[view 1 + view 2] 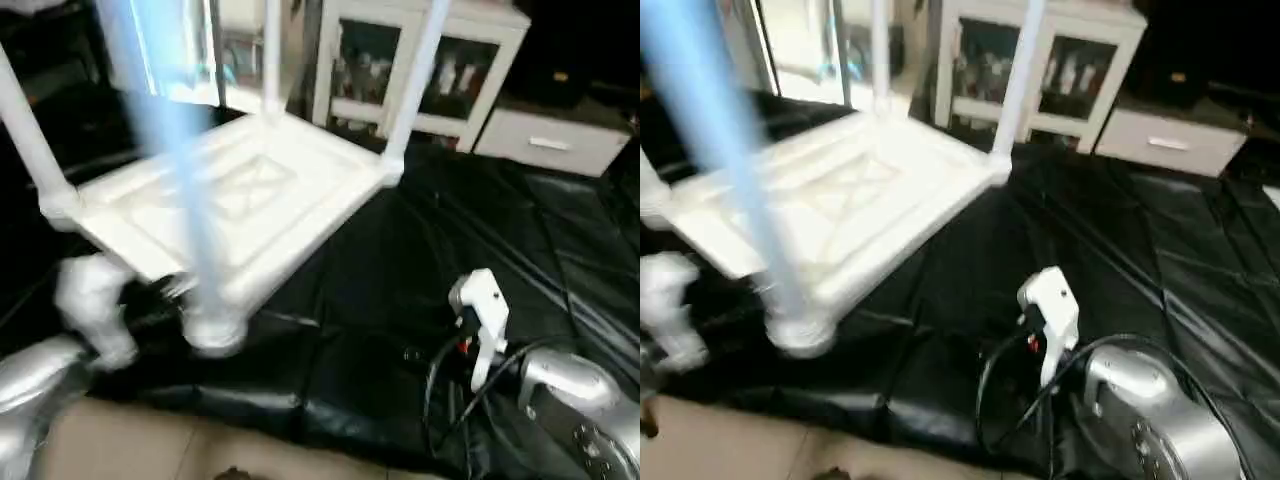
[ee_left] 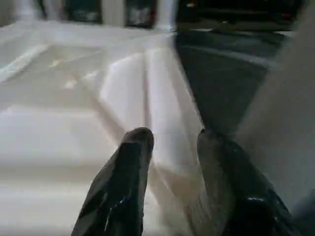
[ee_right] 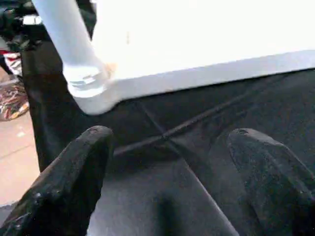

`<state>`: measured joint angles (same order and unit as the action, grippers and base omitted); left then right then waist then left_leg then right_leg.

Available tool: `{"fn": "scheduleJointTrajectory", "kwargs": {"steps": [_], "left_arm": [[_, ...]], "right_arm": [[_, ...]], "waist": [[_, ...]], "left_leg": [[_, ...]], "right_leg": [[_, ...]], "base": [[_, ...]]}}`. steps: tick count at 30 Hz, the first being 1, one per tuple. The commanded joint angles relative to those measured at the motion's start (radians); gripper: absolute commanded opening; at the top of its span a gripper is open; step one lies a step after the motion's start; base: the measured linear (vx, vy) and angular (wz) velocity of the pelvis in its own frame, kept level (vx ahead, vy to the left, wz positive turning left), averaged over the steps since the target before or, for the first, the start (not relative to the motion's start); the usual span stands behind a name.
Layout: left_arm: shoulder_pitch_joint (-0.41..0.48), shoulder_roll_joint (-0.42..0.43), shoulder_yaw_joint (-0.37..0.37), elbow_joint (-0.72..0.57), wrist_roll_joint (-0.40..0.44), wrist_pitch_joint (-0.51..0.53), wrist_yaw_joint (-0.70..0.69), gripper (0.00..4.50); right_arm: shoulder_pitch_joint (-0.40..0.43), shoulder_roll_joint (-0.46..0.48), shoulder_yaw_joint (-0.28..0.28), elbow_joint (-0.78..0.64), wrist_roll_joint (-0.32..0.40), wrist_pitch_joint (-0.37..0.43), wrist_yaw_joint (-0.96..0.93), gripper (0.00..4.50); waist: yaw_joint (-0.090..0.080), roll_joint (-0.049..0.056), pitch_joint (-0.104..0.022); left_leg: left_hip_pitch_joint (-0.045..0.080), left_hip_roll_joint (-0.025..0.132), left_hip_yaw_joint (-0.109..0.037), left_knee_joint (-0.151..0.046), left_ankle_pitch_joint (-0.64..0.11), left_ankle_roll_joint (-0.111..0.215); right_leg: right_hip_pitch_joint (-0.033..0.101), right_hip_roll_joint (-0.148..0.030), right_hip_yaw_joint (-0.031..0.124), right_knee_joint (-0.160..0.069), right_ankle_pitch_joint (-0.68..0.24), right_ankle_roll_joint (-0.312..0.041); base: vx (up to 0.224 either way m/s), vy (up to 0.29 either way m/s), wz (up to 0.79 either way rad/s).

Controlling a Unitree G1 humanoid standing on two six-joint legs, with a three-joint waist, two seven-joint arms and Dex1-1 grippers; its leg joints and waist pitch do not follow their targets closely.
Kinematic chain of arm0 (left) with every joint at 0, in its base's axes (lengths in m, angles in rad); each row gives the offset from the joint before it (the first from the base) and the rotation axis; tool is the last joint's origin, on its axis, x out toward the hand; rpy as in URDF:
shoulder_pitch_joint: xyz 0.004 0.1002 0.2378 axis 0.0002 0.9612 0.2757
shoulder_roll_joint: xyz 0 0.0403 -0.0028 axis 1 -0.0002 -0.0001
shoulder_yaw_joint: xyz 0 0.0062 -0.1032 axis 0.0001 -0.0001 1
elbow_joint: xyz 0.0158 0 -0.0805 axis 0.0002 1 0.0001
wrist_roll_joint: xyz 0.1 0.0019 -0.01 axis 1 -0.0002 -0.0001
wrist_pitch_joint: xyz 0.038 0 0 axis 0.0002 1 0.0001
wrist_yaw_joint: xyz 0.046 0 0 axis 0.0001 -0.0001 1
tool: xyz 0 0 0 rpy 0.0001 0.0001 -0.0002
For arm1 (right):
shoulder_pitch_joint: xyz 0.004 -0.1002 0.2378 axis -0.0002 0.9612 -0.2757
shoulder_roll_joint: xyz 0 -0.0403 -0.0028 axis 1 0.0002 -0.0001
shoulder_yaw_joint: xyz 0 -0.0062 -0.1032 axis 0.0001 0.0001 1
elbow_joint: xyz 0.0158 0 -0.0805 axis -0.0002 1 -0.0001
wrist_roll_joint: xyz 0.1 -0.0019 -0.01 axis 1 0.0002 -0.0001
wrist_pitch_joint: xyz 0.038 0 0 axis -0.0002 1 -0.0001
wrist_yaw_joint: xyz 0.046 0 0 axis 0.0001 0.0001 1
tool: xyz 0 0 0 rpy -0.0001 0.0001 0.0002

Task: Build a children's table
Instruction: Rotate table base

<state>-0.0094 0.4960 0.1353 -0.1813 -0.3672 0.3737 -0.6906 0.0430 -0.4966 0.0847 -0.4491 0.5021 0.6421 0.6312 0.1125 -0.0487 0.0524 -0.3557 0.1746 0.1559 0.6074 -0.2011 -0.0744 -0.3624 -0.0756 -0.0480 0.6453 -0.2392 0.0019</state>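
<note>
Black sheet [image 1: 420, 290]: covers the floor under the table; bare tan floor along its near edge.
Table [image 1: 240, 200]: upside down on the sheet, ribbed X-braced underside up, lying flat.
Legs: four stand in the corner sockets; near leg [image 1: 170, 150] blurred, far-right leg [image 1: 415, 75] next to the cabinet.
Cabinet [image 1: 420, 70]: white, glass doors, behind the table; low white drawer [image 1: 550, 140] beside it.
Left gripper [image 2: 170, 162]: at the table's near corner, over the white rim; fingers [image 2: 128, 182] slightly parted, nothing clearly held.
Right gripper [image 3: 167, 167]: above the sheet, apart from the table's side edge and corner socket [image 3: 88, 91]; fingers [image 3: 74, 177] spread wide, empty.
</note>
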Motion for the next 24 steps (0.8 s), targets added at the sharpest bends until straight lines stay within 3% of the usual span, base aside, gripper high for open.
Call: {"fn": "scheduleJointTrajectory", "kwargs": {"steps": [1, 2, 4, 5, 7, 11, 13, 15, 17, 18, 20, 24], "left_arm": [[-0.099, -0.047, -0.089, 0.013, 0.088, 0.017, 0.054, 1.84], [-0.105, -0.051, -0.094, 0.015, 0.092, 0.017, 0.056, 1.84], [-0.169, -0.092, -0.144, 0.039, 0.11, 0.016, 0.061, 1.84], [-0.191, -0.106, -0.165, 0.049, 0.112, 0.018, 0.054, 1.84], [-0.235, -0.132, -0.219, 0.072, 0.126, 0.016, 0.045, 1.84], [-0.284, -0.164, -0.283, 0.113, 0.152, 0.004, 0.04, 1.84], [-0.386, -0.23, -0.339, 0.246, 0.235, -0.012, 0.092, 1.84], [-0.448, -0.274, -0.359, 0.334, 0.274, -0.034, 0.128, 1.84], [-0.485, -0.305, -0.366, 0.389, 0.287, -0.053, 0.152, 1.84], [-0.559, -0.365, -0.392, 0.503, 0.317, -0.107, 0.191, 1.84], [-0.621, -0.423, -0.401, 0.604, 0.339, -0.162, 0.247, 1.84], [-0.704, -0.483, -0.4, 0.752, 0.37, -0.247, 0.303, 1.84]], "right_arm": [[-0.008, -0.014, -0.017, 0.006, -0.008, -0.005, 0.001, 4.08], [-0.008, -0.015, -0.016, 0.006, -0.008, -0.005, 0.001, 4.08], [-0.011, -0.017, -0.015, 0.007, -0.009, -0.004, 0.003, 4.08], [-0.011, -0.019, -0.015, 0.006, -0.01, -0.003, 0.005, 4.08], [-0.008, -0.023, -0.017, 0.003, -0.008, -0.002, 0.007, 4.08], [-0.001, -0.031, -0.027, 0.0, -0.008, -0.002, 0.008, 4.08], [0.001, -0.035, -0.041, 0.003, -0.011, -0.003, 0.0, 4.08], [0.002, -0.035, -0.044, 0.003, -0.014, -0.003, -0.004, 4.08], [0.003, -0.035, -0.045, 0.003, -0.012, -0.003, -0.006, 4.08], [0.004, -0.035, -0.044, 0.001, -0.012, -0.002, -0.008, 4.08], [0.003, -0.033, -0.04, 0.001, -0.013, -0.002, -0.011, 4.08], [0.003, -0.031, -0.039, -0.002, -0.015, 0.0, -0.016, 4.08]], "waist": [[-0.011, 0.024, -0.043], [-0.01, 0.023, -0.044], [-0.014, 0.011, -0.046], [-0.014, 0.016, -0.048], [-0.021, 0.01, -0.053], [-0.026, 0.013, -0.058], [-0.029, 0.014, -0.056], [-0.021, 0.013, -0.054], [-0.021, 0.013, -0.055], [-0.022, 0.014, -0.055], [-0.018, 0.014, -0.061], [-0.021, 0.007, -0.066]], "left_leg": [[0.006, 0.055, -0.022, -0.104, -0.296, -0.045], [0.01, 0.055, -0.02, -0.102, -0.287, -0.045], [0.001, 0.051, -0.018, -0.098, -0.25, -0.041], [0.004, 0.051, -0.017, -0.096, -0.238, -0.039], [0.001, 0.049, -0.012, -0.088, -0.175, -0.019], [0.0, 0.048, -0.008, -0.08, -0.107, 0.006], [0.003, 0.048, -0.006, -0.08, -0.115, 0.015], [0.008, 0.052, -0.005, -0.081, -0.152, 0.015], [0.005, 0.054, -0.008, -0.083, -0.153, 0.011], [0.011, 0.052, -0.005, -0.081, -0.166, 0.013], [0.004, 0.056, -0.01, -0.08, -0.132, 0.017], [-0.003, 0.051, -0.008, -0.07, -0.054, 0.057]], "right_leg": [[0.013, -0.063, 0.051, -0.094, -0.158, -0.128], [0.011, -0.063, 0.051, -0.096, -0.15, -0.125], [0.021, -0.065, 0.053, -0.093, -0.129, -0.12], [0.02, -0.066, 0.054, -0.092, -0.118, -0.121], [0.024, -0.064, 0.055, -0.088, -0.046, -0.129], [0.03, -0.061, 0.053, -0.082, 0.052, -0.154], [0.029, -0.057, 0.053, -0.085, 0.048, -0.163], [0.029, -0.064, 0.054, -0.091, -0.012, -0.17], [0.033, -0.067, 0.053, -0.09, -0.028, -0.169], [0.026, -0.063, 0.053, -0.098, -0.044, -0.164], [0.037, -0.07, 0.052, -0.09, 0.015, -0.176], [0.043, -0.07, 0.051, -0.08, 0.152, -0.203]], "base": [[0.0, 0.0, 0.0], [0.0, 0.0, 0.0], [0.0, 0.0, 0.0], [0.0, 0.0, 0.0], [0.0, 0.0, 0.0], [0.0, 0.0, 0.0], [0.0, 0.0, 0.0], [0.0, 0.0, 0.0], [0.0, 0.0, 0.0], [0.0, 0.0, 0.0], [0.0, 0.0, 0.0], [0.0, 0.0, 0.0]]}}
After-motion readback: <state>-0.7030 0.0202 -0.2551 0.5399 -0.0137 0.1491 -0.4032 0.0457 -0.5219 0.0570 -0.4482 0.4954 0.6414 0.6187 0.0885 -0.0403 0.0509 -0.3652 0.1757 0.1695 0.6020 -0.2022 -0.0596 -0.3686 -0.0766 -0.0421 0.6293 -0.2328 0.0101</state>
